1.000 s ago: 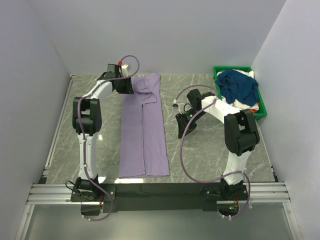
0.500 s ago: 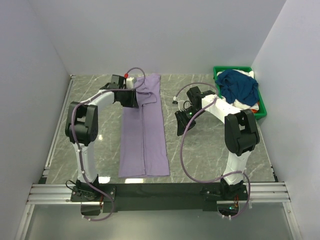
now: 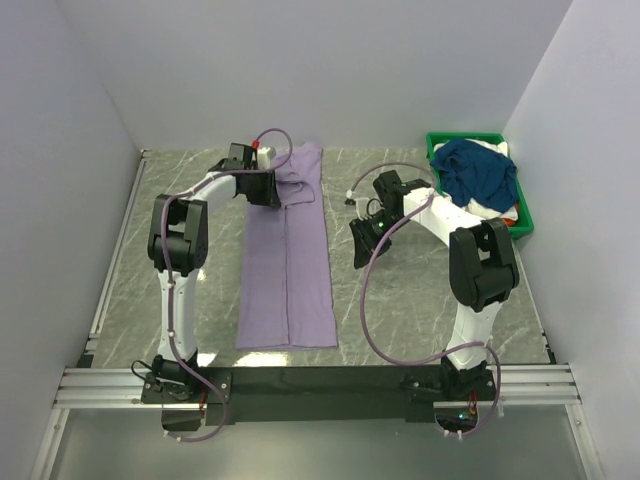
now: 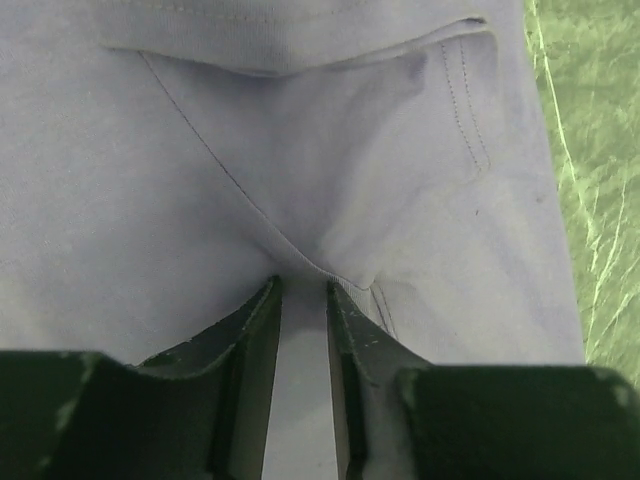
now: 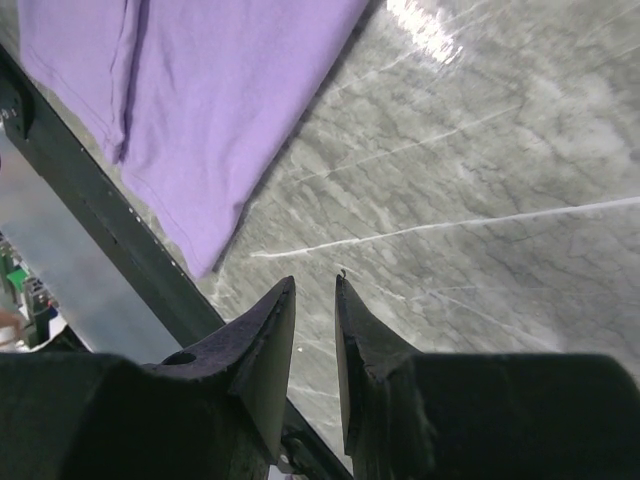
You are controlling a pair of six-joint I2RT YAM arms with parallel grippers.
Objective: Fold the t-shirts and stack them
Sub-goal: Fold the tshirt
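Note:
A light lavender t-shirt (image 3: 288, 260) lies folded into a long strip on the marble table, collar end at the far side. My left gripper (image 3: 271, 189) sits at the strip's upper left edge. In the left wrist view the left gripper (image 4: 303, 280) has its jaws slightly open on the lavender cloth (image 4: 300, 150), with creases running into the tips. My right gripper (image 3: 360, 232) hovers right of the shirt. In the right wrist view the right gripper (image 5: 315, 282) is slightly open and empty over bare marble, with the shirt's hem corner (image 5: 200, 100) beyond it. A navy t-shirt (image 3: 478, 172) is heaped in the bin.
A green plastic bin (image 3: 523, 222) stands at the far right and holds the navy shirt over white (image 3: 488, 208) and orange (image 3: 512, 217) garments. White walls close in the table on three sides. A black rail (image 3: 320, 380) runs along the near edge.
My left gripper has moved right and inward over the shirt's upper left, leaving the strip about as wide at the top. The right arm has barely moved.

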